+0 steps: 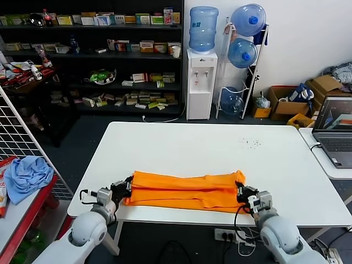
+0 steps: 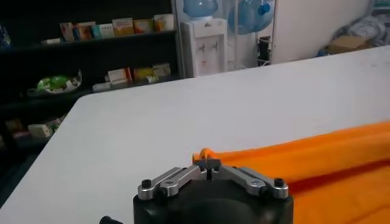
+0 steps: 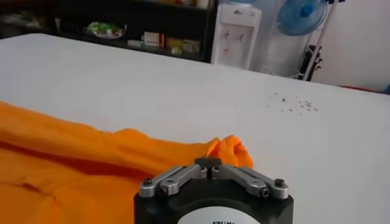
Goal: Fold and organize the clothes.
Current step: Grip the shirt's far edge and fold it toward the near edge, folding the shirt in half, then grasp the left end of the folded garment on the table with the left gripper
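Orange T-shirt (image 1: 184, 191), folded into a band, is laid lengthwise left-to-right on tabletop (image 1: 181, 146); each end is grasped by left claw (image 1: 124, 190) and right claw (image 1: 242, 193).

The head view looked down and forward from above the worktop (image 1: 181, 143), taking in both arms. Each wrist view sat low and close behind its own gripper, facing across the worktop. All three shared the shirt (image 1: 184, 190).
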